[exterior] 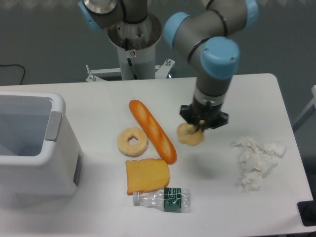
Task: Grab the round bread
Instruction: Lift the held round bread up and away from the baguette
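Note:
The round bread (189,135) is a small pale-yellow bun with a dimpled centre, lying on the white table (256,94) right of the baguette. My gripper (201,127) points straight down onto the bun's right edge, and its black body covers part of the bun. The fingertips are largely hidden by the gripper body, so I cannot tell how wide the jaws stand or whether they hold the bun. I cannot tell if the bun rests on the table or is lifted slightly.
A long orange baguette (152,130) lies just left of the bun, with a ring bread (132,141) further left. A toast slice (146,175) and a lying plastic bottle (163,199) are in front. Crumpled white paper (256,160) lies right. A white bin (29,143) stands at the left.

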